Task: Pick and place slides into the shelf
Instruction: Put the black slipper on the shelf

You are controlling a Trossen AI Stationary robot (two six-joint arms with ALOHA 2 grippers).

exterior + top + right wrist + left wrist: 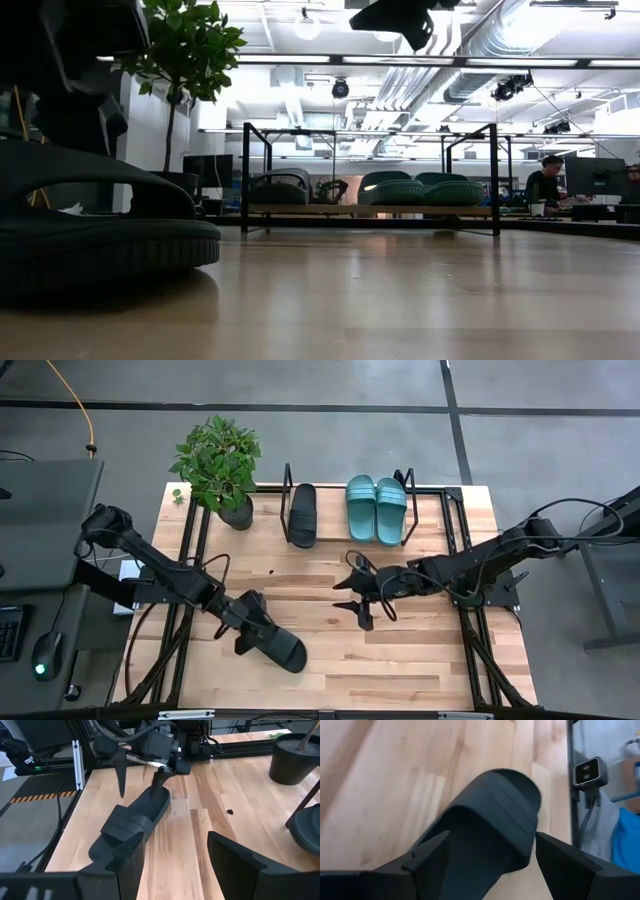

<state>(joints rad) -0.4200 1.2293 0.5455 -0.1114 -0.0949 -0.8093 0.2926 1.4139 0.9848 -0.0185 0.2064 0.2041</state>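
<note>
Three slides already sit on the shelf (440,490): two teal slides (376,508) and one black slide (303,515). The last black slide (272,640) lies on the table (420,650) near its front edge, well apart from the shelf. The left gripper (243,628) stands at its heel end, fingers spread wide, gripping nothing yet; closing on it looks like the next move. The right gripper (352,593) hovers mid-table, open and empty. A potted plant (220,465) stands beside the shelf's left end, close to the carrying path.
</note>
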